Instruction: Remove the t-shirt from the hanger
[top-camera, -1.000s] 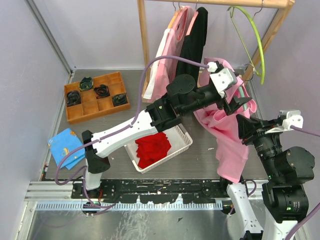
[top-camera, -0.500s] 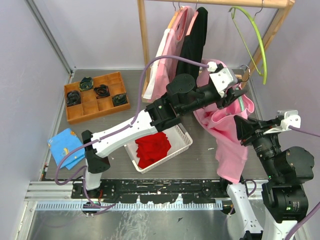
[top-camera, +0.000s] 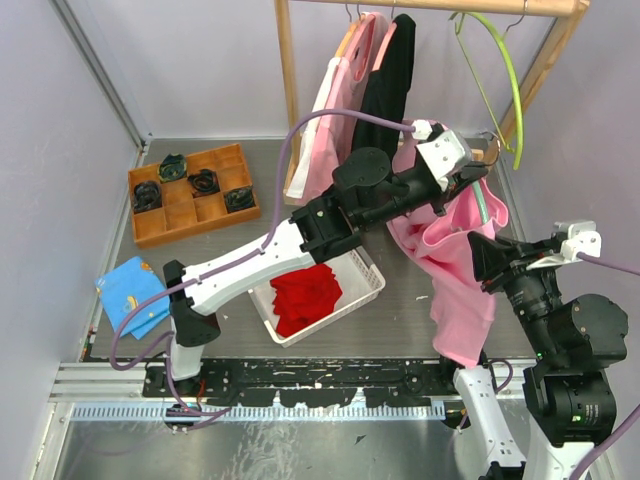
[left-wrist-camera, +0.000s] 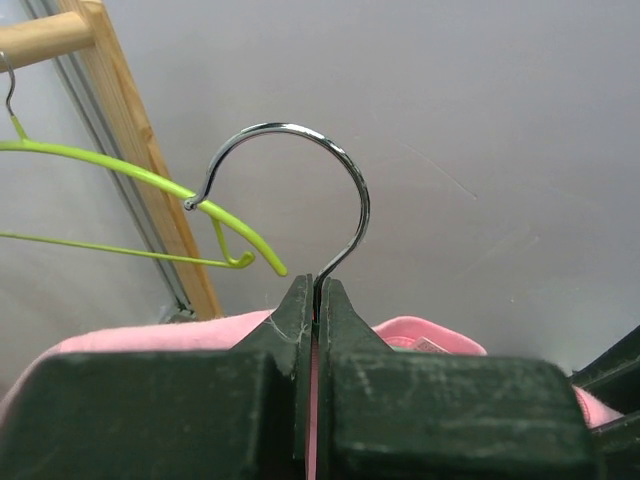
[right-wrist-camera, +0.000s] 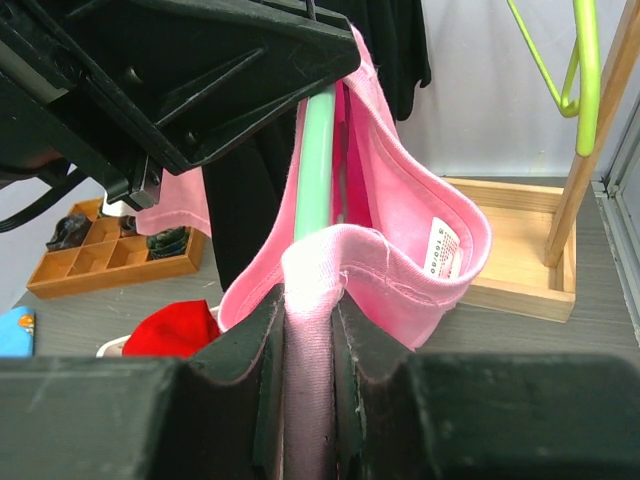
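A pink t-shirt (top-camera: 455, 270) hangs on a hanger with a pale green arm (right-wrist-camera: 318, 150) and a metal hook (left-wrist-camera: 340, 170), held up over the right side of the table. My left gripper (top-camera: 468, 178) is shut on the neck of that hook (left-wrist-camera: 316, 290), with pink cloth just behind the fingers. My right gripper (top-camera: 482, 252) is shut on a fold of the t-shirt's collar (right-wrist-camera: 312, 290), close below the left gripper. The shirt's label (right-wrist-camera: 440, 250) shows inside the collar. The rest of the hanger is hidden under the cloth.
An empty lime-green hanger (top-camera: 505, 70) hangs on the wooden rail (top-camera: 430, 6), beside a pink garment (top-camera: 335, 100) and a black one (top-camera: 390, 80). A white basket (top-camera: 368, 285) holds red cloth. A wooden compartment tray (top-camera: 190, 215) and blue cloth (top-camera: 130, 295) lie at left.
My left gripper has closed from wide open onto the hanger's hook. The pink t-shirt and my right gripper have barely moved. The green hanger swung slightly.
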